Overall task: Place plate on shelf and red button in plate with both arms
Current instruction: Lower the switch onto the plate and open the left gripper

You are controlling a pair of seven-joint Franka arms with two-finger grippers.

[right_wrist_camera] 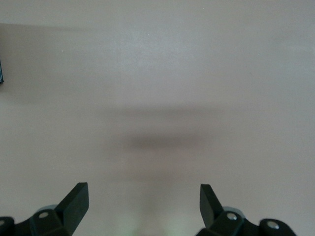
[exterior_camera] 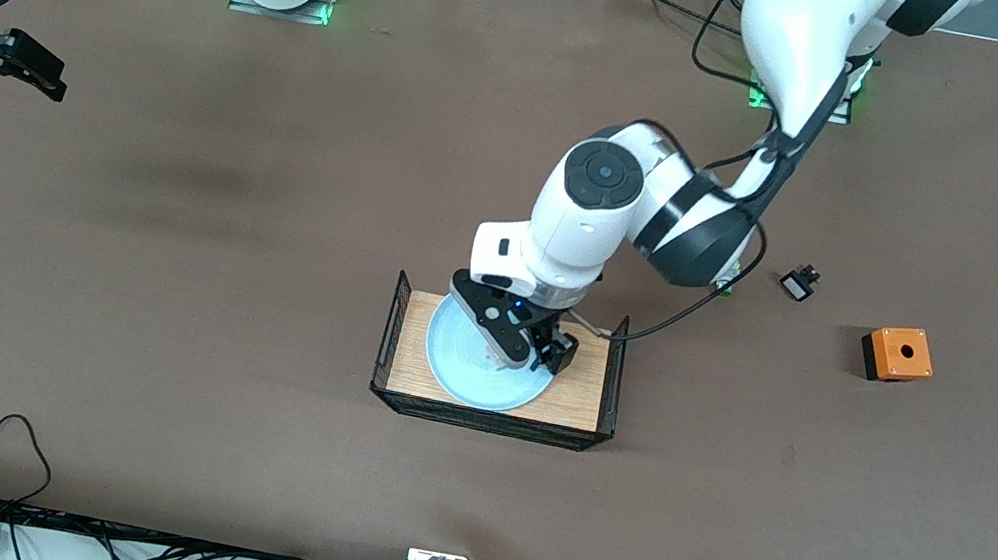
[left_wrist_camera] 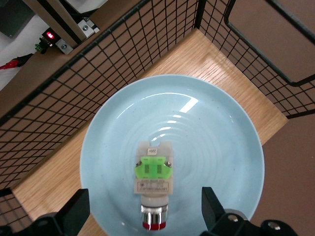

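The pale blue plate [exterior_camera: 461,373] lies on the wooden floor of a black wire basket [exterior_camera: 587,406] in the middle of the table. In the left wrist view the red button [left_wrist_camera: 154,182] lies flat on the plate [left_wrist_camera: 211,123], its red end toward the camera. My left gripper [exterior_camera: 519,354] hangs open well above the plate, its fingers apart on either side of the button [left_wrist_camera: 145,200] and not touching it. The button is hidden under the hand in the front view. My right gripper [exterior_camera: 37,73] is open and empty over bare table at the right arm's end [right_wrist_camera: 143,194], where that arm waits.
The basket's wire walls [left_wrist_camera: 98,73] rise around the plate. A small black part with a white face [exterior_camera: 799,285] and an orange box with a hole in its top [exterior_camera: 897,354] sit toward the left arm's end. Cables run along the table's near edge.
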